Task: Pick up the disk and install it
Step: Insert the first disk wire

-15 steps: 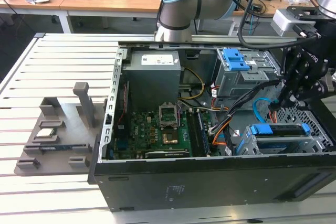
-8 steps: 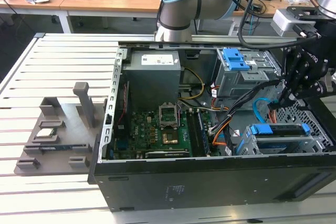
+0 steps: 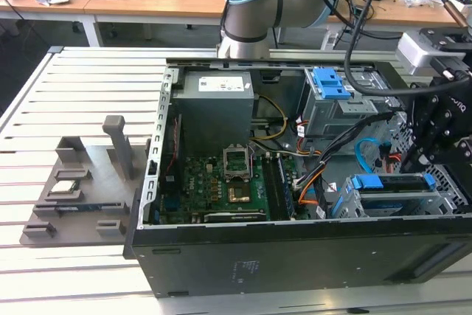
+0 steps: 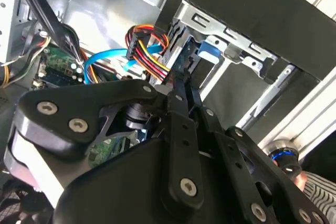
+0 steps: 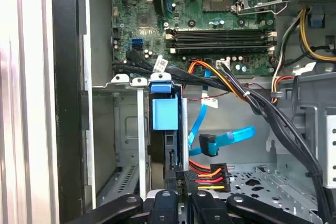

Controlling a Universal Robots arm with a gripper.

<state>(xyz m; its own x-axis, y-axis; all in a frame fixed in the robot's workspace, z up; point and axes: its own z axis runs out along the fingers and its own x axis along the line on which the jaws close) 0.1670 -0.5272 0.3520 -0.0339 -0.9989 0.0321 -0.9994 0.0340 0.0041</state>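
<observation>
The disk (image 3: 391, 181) sits edge-up in the metal drive cage (image 3: 413, 204) at the front corner of the open computer case, on the exterior view's right. Its blue plastic rail (image 5: 164, 114) shows in the first wrist view, and the same blue end (image 4: 202, 51) in the second wrist view. My gripper (image 3: 431, 154) hangs just above the cage. Its fingers (image 4: 177, 103) lie close together, their tips reaching the disk's end. The gripper (image 5: 181, 196) is shut, with nothing seen between the fingers.
A bundle of coloured power wires (image 5: 210, 174) and a blue data cable (image 5: 231, 137) lie right beside the cage. The motherboard (image 3: 221, 182) covers part of the case floor; a second bay with a blue latch (image 3: 335, 82) stands behind. A grey fixture (image 3: 81, 182) sits on the slatted table.
</observation>
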